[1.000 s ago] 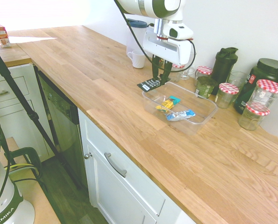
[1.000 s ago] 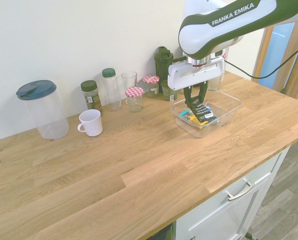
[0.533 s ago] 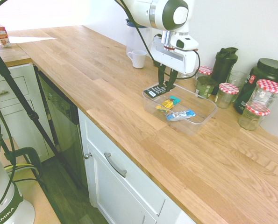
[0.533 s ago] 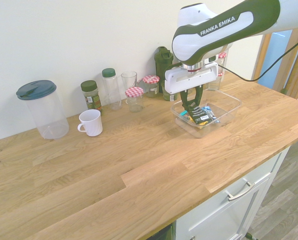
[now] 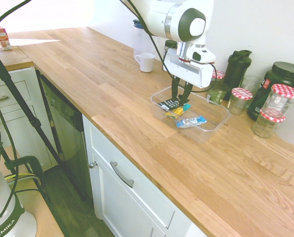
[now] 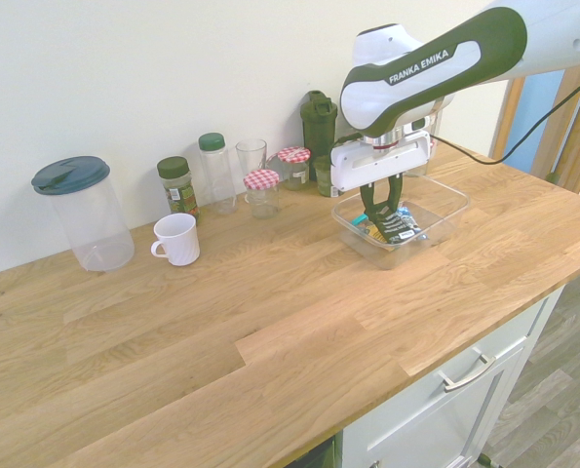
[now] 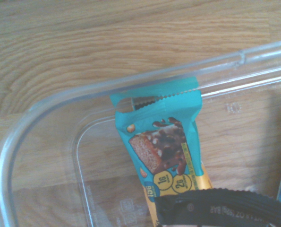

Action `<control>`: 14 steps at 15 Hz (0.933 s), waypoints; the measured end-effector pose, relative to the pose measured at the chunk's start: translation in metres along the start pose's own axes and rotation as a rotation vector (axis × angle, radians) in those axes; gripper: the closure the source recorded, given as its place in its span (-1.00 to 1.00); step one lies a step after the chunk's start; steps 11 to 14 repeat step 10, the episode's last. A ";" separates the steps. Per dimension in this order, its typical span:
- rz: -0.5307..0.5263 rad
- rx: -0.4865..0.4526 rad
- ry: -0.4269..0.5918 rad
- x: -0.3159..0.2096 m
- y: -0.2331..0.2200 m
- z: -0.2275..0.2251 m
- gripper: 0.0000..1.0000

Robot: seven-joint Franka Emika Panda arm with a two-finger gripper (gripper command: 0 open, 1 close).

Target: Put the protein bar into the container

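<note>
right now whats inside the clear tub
Inside the container: a teal and yellow snack, a blue one, and the protein bar gripped in the tool. The bar covers part of the teal snack.

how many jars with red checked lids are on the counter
5. Two by the big dark tub at the right end, one left of them, one behind the arm, one further along the wall. More may be hidden.

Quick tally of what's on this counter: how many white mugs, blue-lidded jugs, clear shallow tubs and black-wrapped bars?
White mugs: 1
Blue-lidded jugs: 1
Clear shallow tubs: 1
Black-wrapped bars: 1, held in the pincer over the tub
Total: 4
</note>
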State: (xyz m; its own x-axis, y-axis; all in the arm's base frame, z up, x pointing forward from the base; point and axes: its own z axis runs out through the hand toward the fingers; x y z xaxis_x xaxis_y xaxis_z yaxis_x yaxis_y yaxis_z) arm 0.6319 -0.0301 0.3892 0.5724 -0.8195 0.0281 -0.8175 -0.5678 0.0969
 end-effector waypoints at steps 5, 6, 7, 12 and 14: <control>-0.003 -0.008 -0.004 0.002 0.001 0.004 -1.00; -0.001 -0.007 -0.002 0.004 0.003 0.003 -1.00; 0.001 -0.002 0.003 0.005 0.004 -0.001 -1.00; 0.007 0.047 0.038 0.003 0.017 -0.038 -1.00; 0.007 0.047 0.038 0.003 0.017 -0.038 -1.00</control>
